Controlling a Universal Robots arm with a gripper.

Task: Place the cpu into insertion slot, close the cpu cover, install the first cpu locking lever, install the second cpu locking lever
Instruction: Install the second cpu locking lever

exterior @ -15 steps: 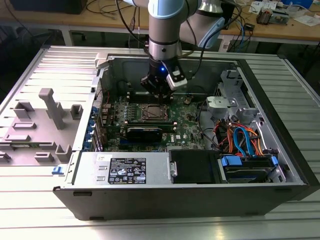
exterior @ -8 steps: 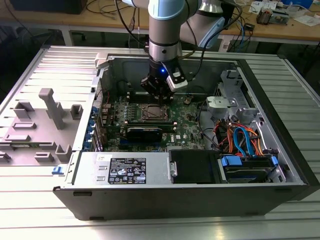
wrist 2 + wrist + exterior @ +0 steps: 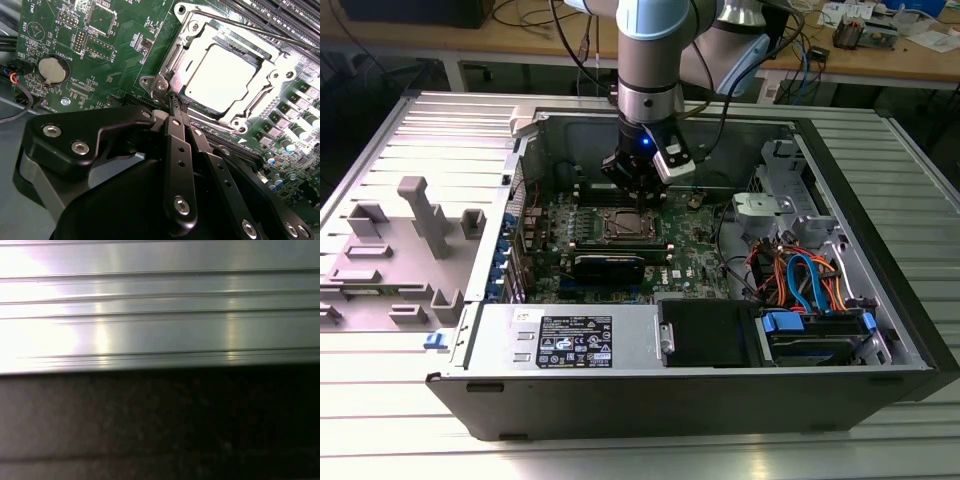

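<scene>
Two fingertips [image 3: 176,106] of my gripper [image 3: 179,107] are pinched together, empty, beside the cpu cover [image 3: 260,75]. It lies flat over the cpu [image 3: 220,77], seated in the insertion slot [image 3: 623,226]. I judge the cover thin, stiff, slippery; I'd press its rim. Board lettering is partly readable.

You see the cpu [image 3: 225,80] with its bright, smooth metal top, the cpu cover [image 3: 187,45] in shiny silver metal, and the gripper [image 3: 179,107] in matt black metal.
</scene>
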